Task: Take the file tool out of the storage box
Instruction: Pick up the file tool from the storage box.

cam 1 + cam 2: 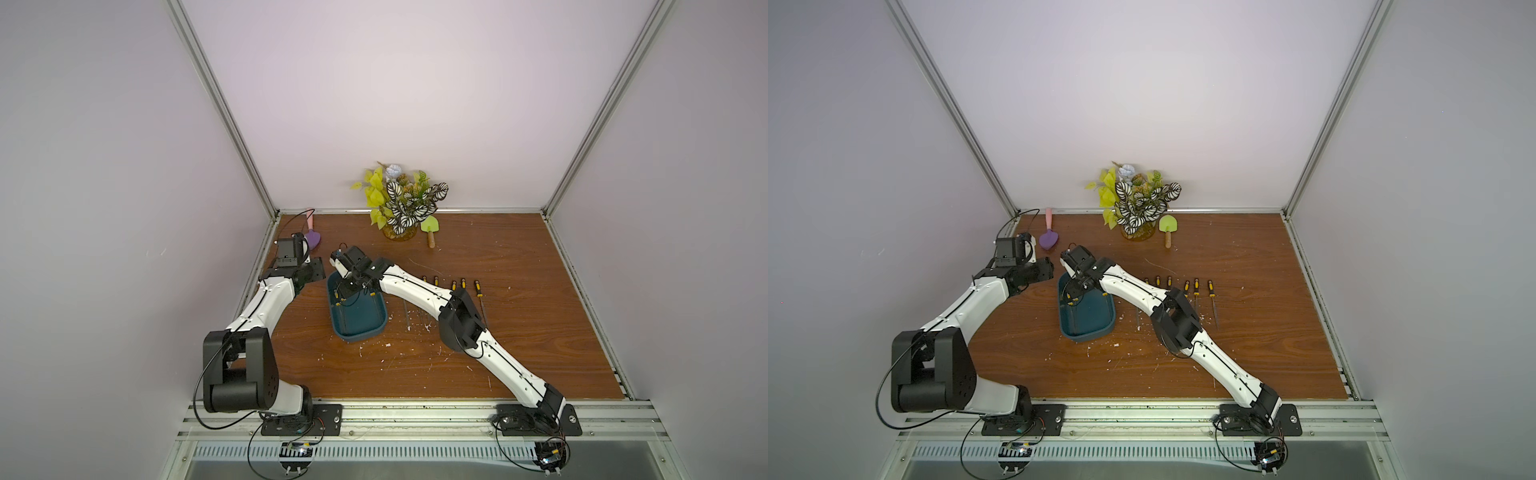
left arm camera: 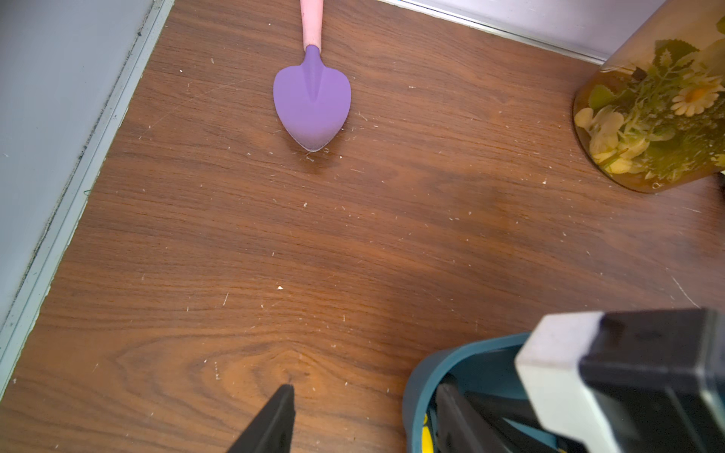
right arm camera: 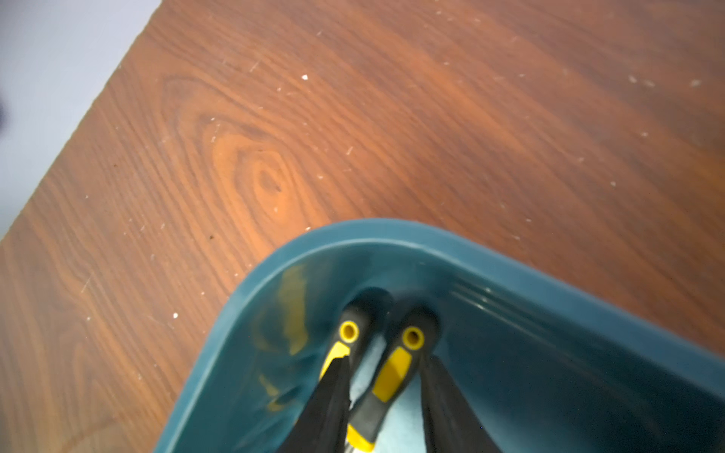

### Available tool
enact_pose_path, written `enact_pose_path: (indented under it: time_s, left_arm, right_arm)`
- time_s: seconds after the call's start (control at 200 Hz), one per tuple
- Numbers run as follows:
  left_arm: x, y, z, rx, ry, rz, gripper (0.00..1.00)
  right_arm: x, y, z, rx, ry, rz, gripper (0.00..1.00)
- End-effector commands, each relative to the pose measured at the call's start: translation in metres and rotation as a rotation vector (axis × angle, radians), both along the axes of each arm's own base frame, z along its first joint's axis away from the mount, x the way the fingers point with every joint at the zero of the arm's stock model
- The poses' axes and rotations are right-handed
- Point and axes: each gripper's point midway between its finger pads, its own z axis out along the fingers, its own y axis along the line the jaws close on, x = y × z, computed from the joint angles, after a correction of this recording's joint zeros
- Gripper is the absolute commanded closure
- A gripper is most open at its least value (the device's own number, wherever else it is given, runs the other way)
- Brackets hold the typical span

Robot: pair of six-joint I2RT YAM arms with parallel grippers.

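I'm seeing only handles: the file tool is lying at the far end of the storage box, its blade cut off at the frame edge. The right gripper fingers are standing apart, straddling that handle, with a second handle just beside. The left gripper fingers are hanging apart, empty, beside the box.

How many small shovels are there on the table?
2. The purple shovel lies near the rear left corner; the green shovel lies just right of the plant, at the rear. I see no other; one could be hidden.
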Motion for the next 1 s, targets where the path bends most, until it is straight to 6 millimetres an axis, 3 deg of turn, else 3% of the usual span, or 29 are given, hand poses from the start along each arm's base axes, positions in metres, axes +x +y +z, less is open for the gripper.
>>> enact_pose_path:
  time_s: [0.0, 0.235, 0.59, 0.761, 0.826, 0.936, 0.996]
  left_arm:
    - [-0.003, 0.006, 0.000, 0.005, 0.001, 0.012, 0.40]
    - [-0.003, 0.006, 0.000, 0.004, 0.003, 0.009, 0.40]
    - [-0.003, 0.006, 0.002, 0.006, 0.000, 0.006, 0.39]
    - [-0.003, 0.005, 0.002, 0.006, -0.001, 0.005, 0.40]
    - [-0.003, 0.006, 0.002, 0.009, 0.000, 0.005, 0.39]
    - [-0.003, 0.007, 0.001, 0.015, 0.005, 0.006, 0.39]
    - [-0.004, 0.007, 0.000, 0.015, 0.009, 0.006, 0.40]
  right_arm:
    - [-0.004, -0.008, -0.015, -0.079, -0.015, 0.011, 0.64]
    - [-0.002, -0.016, -0.025, -0.126, -0.025, -0.003, 0.64]
    - [0.007, -0.044, -0.036, -0.273, -0.082, -0.044, 0.65]
    - [0.008, -0.041, -0.035, -0.263, -0.089, -0.042, 0.66]
    - [0.007, -0.040, -0.036, -0.258, -0.082, -0.043, 0.71]
    - [0.006, -0.040, -0.036, -0.252, -0.071, -0.048, 0.93]
    - [0.005, -0.038, -0.032, -0.233, -0.058, -0.047, 0.98]
